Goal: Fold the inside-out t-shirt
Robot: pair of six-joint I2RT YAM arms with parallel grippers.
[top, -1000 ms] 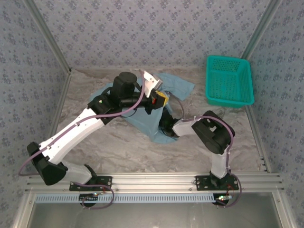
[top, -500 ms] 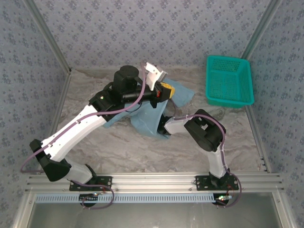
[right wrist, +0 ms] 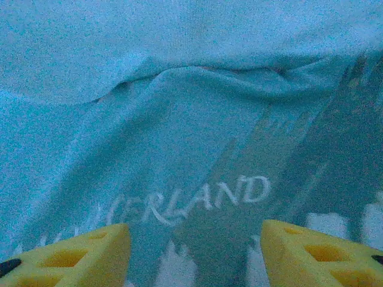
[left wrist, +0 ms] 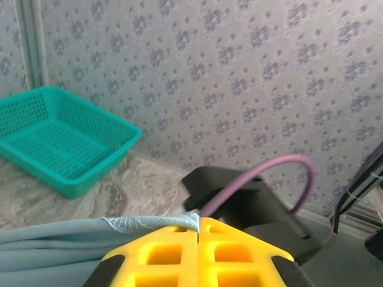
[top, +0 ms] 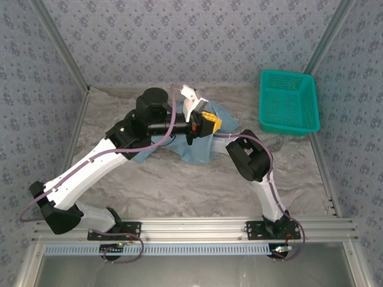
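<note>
The light blue inside-out t-shirt (top: 197, 146) lies bunched at the middle back of the table. My left gripper (top: 209, 122) hovers over it, and in the left wrist view its yellow jaws (left wrist: 198, 226) are shut on a hemmed edge of the shirt (left wrist: 60, 242). My right arm (top: 248, 155) reaches in from the right, its gripper tucked against the cloth below the left one. In the right wrist view, the right gripper (right wrist: 194, 254) stands open close over the shirt (right wrist: 179, 119), with nothing between its fingers. White lettering (right wrist: 197, 200) runs across the fabric there.
A teal mesh basket (top: 288, 101) stands at the back right, and it lies at the left of the left wrist view as basket (left wrist: 60, 146). Patterned walls close in the table at the back and both sides. Bare marbled tabletop (top: 179, 188) lies between the shirt and the arm bases.
The right gripper has opened and its arm has swung toward the back. The shirt's near part has been drawn away from the front edge. The left gripper stayed shut on the cloth.
</note>
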